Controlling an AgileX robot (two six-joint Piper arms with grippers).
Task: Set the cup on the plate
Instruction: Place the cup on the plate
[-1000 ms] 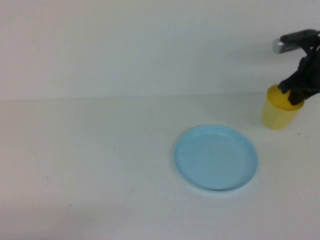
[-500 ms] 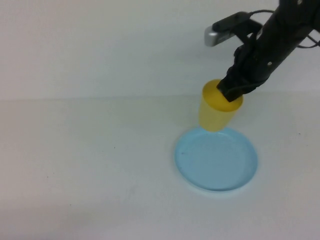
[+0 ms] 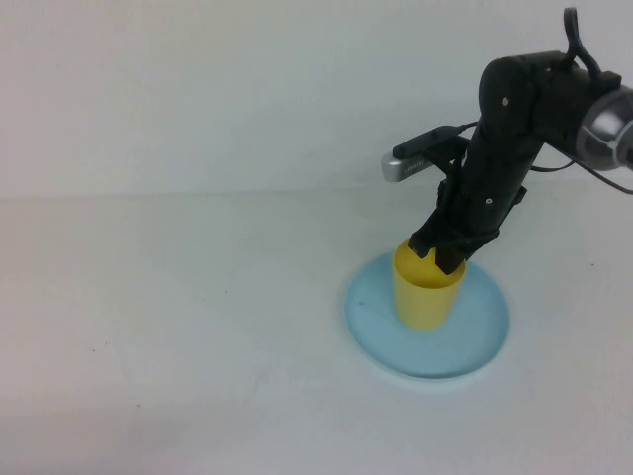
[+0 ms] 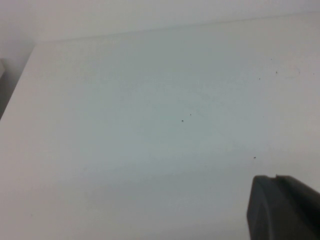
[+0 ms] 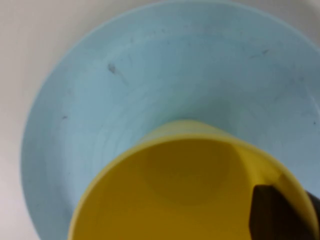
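The cup (image 3: 428, 292) stands upright on the plate (image 3: 485, 341), at the plate's middle, toward the tabletop's (image 3: 178, 327) right side. The right gripper (image 3: 440, 257) pinches the cup's far rim, 1 finger (image 5: 275, 212) inside the wall. Bare tabletop spreads wide to the left and front. The left gripper (image 4: 282, 207) is clenched on nothing; only a dark corner of it shows, cut off.

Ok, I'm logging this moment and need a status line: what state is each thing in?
cup: upright, mouth open, over the plate, pinched at its rim.
plate: flat on the table, under the cup.
right gripper: shut on the cup's rim, above the plate.
left gripper: shut, holding nothing, away over bare table.
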